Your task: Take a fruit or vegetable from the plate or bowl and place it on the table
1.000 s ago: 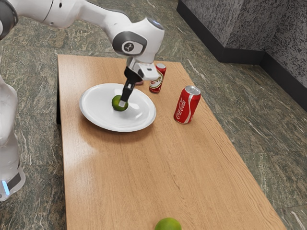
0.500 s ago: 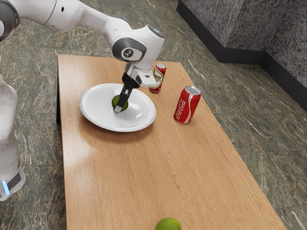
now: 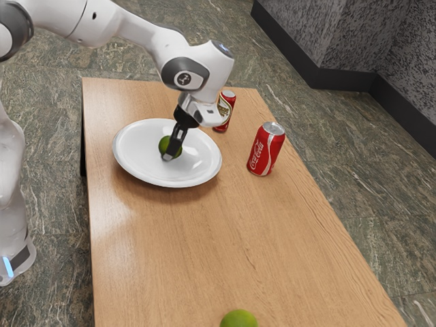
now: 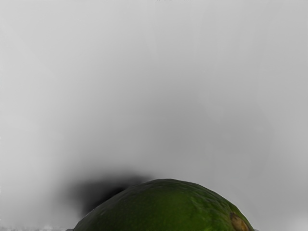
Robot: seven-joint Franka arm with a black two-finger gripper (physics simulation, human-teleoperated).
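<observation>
The reach looks done: the claw (image 3: 168,155) is down over the plate (image 3: 133,153), right at the lime (image 3: 164,144), which sits on the plate a little off its middle. Whether the claw stands wide or narrow, or has a grip on the fruit, I cannot tell, as its near side hides the contact. In the wrist view the lime lies close under the hand, with a dark shadow beside it on pale, smooth china. No lift shows, so I judge that a sure grip, the lift, the carry past the rim and the setting down on wood are all left to do. The table (image 3: 177,238) is pale brown wood with long grain and a soft shine along the edge nearest the robot's base. The plate is near that edge, toward the far corner on the exterior view's left. A cola can (image 3: 265,151) stands upright near the opposite long edge, and a second red can (image 3: 224,112) is nearer the far edge, behind the hand. Another green fruit (image 3: 238,319) is well apart from the plate, partly cut off by the bottom of the exterior view. Around the table runs a floor (image 3: 51,122) of veined grey-green stone, meeting a speckled grey wall (image 3: 293,30) along a dark skirting board (image 3: 344,80)
</observation>
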